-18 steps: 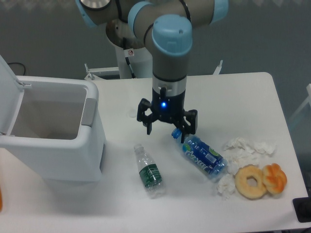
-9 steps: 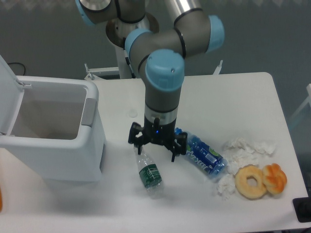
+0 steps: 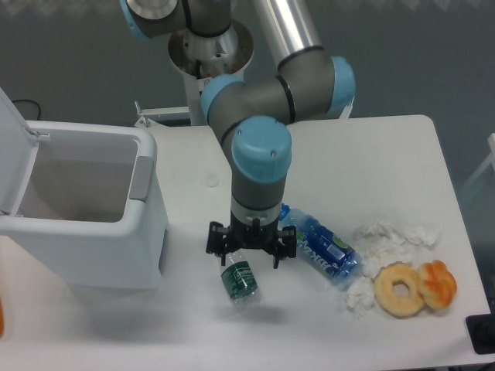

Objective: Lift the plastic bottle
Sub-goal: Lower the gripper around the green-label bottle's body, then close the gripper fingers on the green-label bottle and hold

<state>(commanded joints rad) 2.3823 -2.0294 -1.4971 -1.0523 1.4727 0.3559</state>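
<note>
The plastic bottle (image 3: 240, 280) is small and clear with a dark green label, lying on the white table (image 3: 371, 154) just right of the bin. Its cap end is hidden under my gripper (image 3: 249, 259), which hangs directly over the bottle's upper part with its dark fingers (image 3: 214, 241) spread open on either side. Nothing is held between them. The wrist and blue-capped joint stand right above it.
A larger bottle (image 3: 323, 247) with a blue label lies just right of my gripper. Crumpled white tissues (image 3: 390, 236), a doughnut (image 3: 399, 290) and an orange pastry (image 3: 438, 283) sit at the right. An open white bin (image 3: 85, 209) stands at the left.
My gripper has moved left and forward from above the blue bottle and come down to well above the small green-labelled bottle, staying open.
</note>
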